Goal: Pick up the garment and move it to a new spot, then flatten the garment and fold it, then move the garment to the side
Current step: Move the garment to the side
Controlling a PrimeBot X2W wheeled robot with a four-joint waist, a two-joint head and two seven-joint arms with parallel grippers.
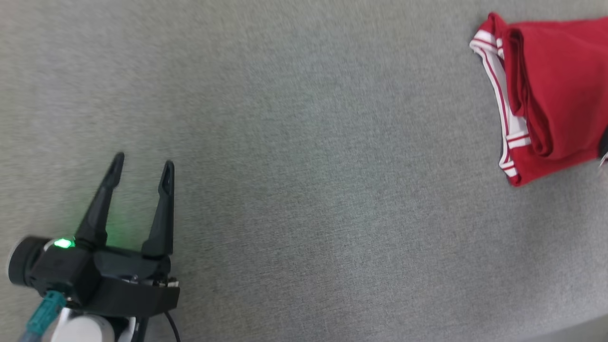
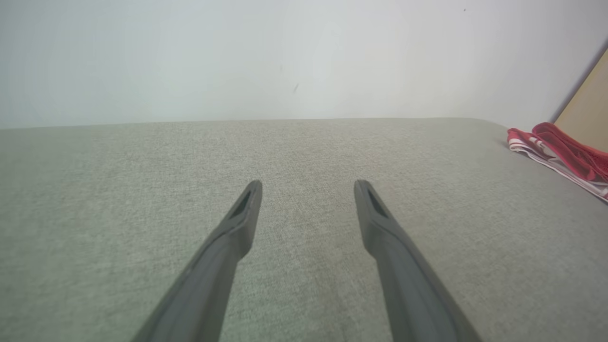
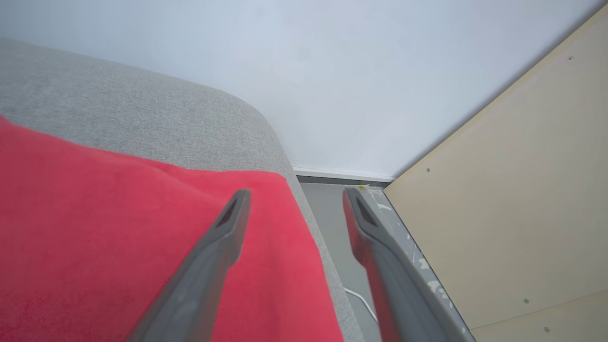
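Closest in, at the lower left, the left gripper (image 1: 143,162) is hovering over the bare grey cushioned surface (image 1: 304,190), fingers standing apart and holding nothing. Further right, the folded red garment (image 1: 551,90) with white striped trim is lying at that surface's far right, well apart from it. The right gripper (image 3: 295,192) is poised with fingers spread and gripping nothing, one above the red cloth and one past the surface's edge. Judging from this, a finger lifting away could snag the fold, dragging it off into the gap beside the plywood panel (image 3: 498,190).
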